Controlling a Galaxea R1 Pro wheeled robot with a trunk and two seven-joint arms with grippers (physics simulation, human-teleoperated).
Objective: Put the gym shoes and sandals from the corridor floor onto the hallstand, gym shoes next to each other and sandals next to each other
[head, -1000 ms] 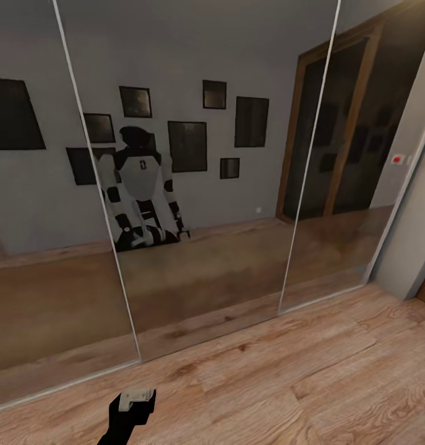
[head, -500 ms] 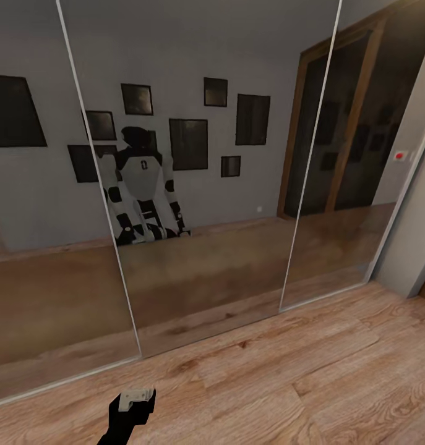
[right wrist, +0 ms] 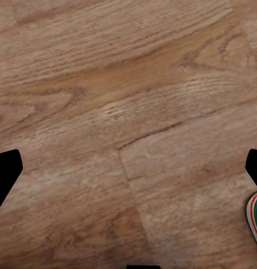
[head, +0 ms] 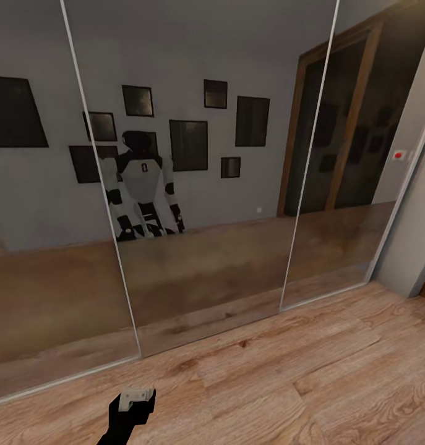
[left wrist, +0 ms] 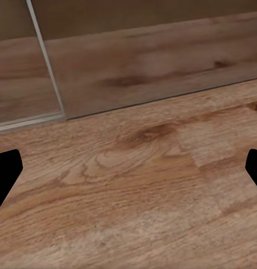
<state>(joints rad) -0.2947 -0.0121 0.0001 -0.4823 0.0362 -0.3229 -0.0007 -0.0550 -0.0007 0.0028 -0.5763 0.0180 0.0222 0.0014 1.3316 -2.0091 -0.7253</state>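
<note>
Three mirrored wardrobe doors [head: 200,185], one sandal (edge only), both end effectors [left wrist: 128,168] [right wrist: 128,168] spread apart, empty

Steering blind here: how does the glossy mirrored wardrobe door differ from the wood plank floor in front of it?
The mirrored wardrobe door stands upright; the wood plank floor lies flat. The door is dark and glossy, reflecting the robot and framed pictures; the floor is matte with visible grain. Thin pale frames divide the door; seams divide the floor.

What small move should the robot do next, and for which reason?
Probably turn the base away from the mirrored wardrobe doors to look for the shoes. The head view faces those doors and bare corridor floor. Both tools, left and right, are open and empty; a sandal edge appears beside the right one.
</note>
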